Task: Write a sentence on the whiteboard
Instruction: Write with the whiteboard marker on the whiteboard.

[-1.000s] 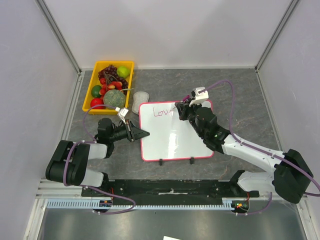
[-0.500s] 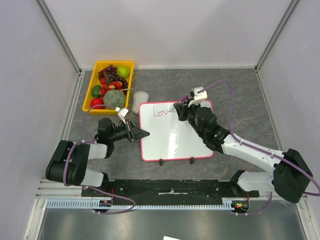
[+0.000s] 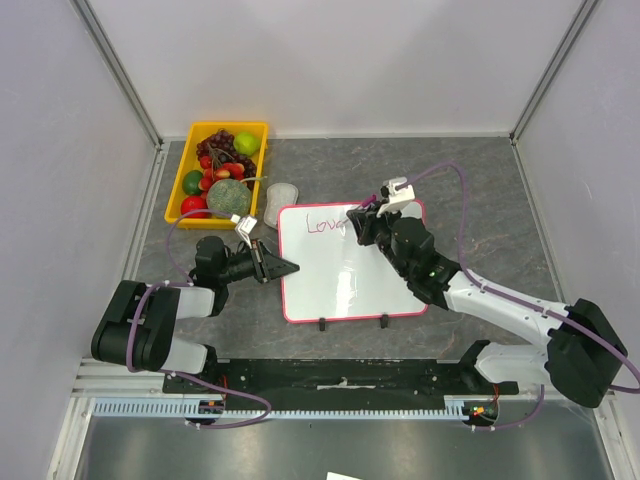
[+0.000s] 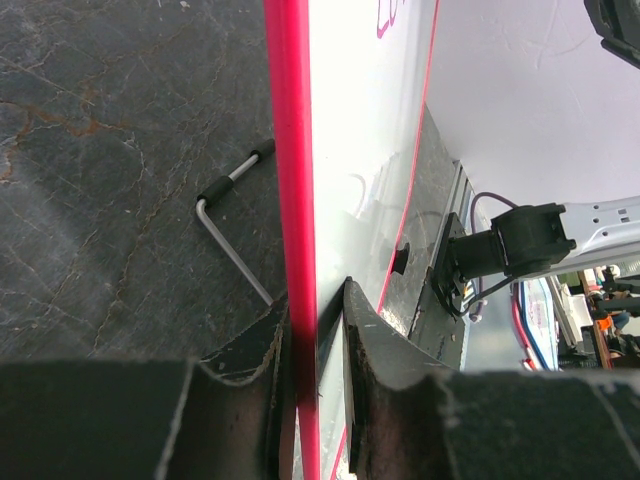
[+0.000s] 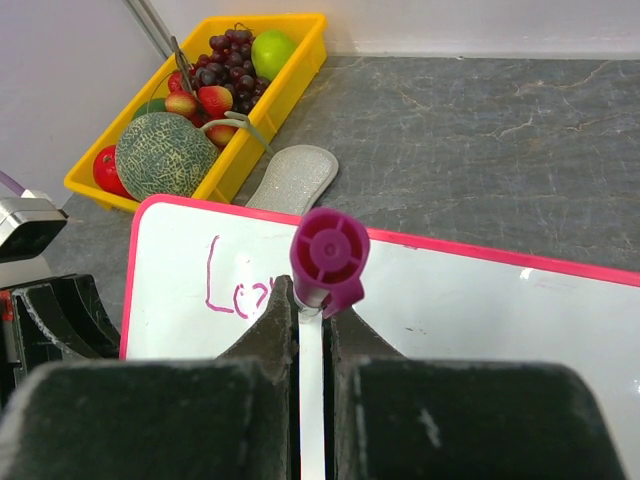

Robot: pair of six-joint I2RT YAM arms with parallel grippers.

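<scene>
The whiteboard [image 3: 345,275] stands tilted on the grey table, white with a pink-red frame and two black feet at its near edge. The sentence [image 3: 322,224] shows only as pink "Lov" at the top left, partly hidden by the right gripper; it also shows in the right wrist view [image 5: 235,285]. My left gripper [image 3: 288,267] is shut on the whiteboard's left frame [image 4: 295,250]. My right gripper [image 3: 362,222] is shut on a white marker with a magenta cap end [image 5: 328,258], held upright over the board's top edge beside the writing.
A yellow tray [image 3: 194,135] of fruit, with a melon [image 3: 228,197], grapes and a lime, stands at the back left. A grey glittery eraser [image 3: 279,194] lies between the tray and the board. A metal stand leg shows behind the board.
My right gripper with the marker has shifted slightly down at the board's top edge. The left gripper and the board have not moved.
</scene>
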